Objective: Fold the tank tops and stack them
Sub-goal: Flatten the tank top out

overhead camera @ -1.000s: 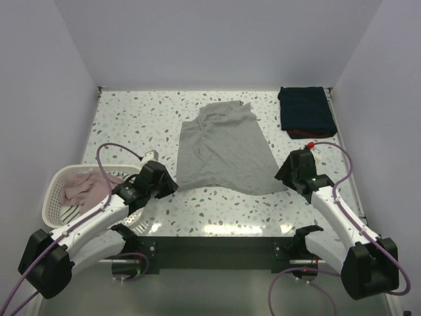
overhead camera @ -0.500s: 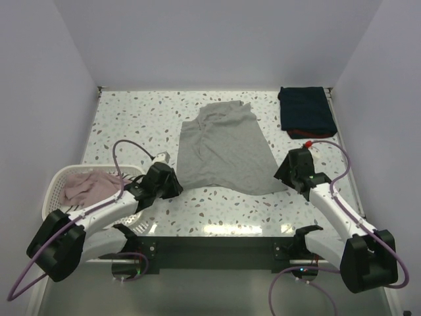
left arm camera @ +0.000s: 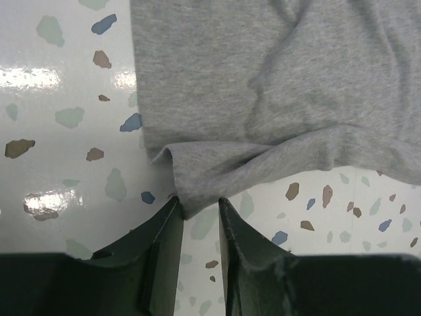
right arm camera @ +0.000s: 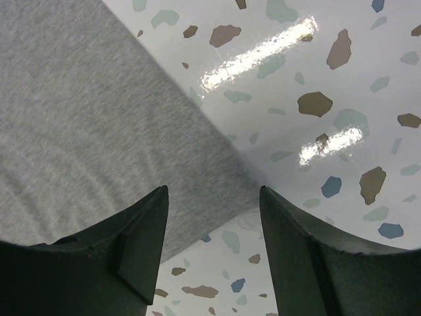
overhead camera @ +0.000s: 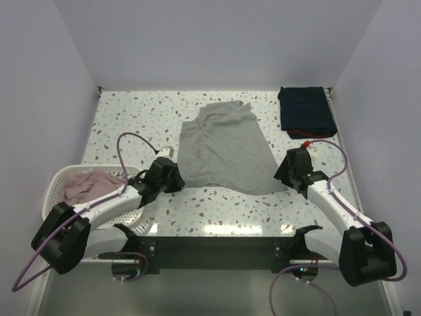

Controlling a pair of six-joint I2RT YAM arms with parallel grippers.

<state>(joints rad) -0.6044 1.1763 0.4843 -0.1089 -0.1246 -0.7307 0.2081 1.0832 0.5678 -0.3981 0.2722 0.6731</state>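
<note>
At the table's [overhead camera: 118, 118] centre, the grey tank top [overhead camera: 223, 148] is lying spread out. Its 7 o'clock corner is reaching between the left gripper [left arm camera: 198, 201], whose fingers are standing narrowly apart (gripping nothing). The right gripper [right arm camera: 214, 191] is gaping wide over the 4 o'clock corner. The folded navy jersey [overhead camera: 306, 110] is sitting at 1 o'clock.

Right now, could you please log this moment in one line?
left gripper: narrowly open astride grey tank top hem corner; right gripper: open over opposite hem corner; navy top: folded, far right
</note>
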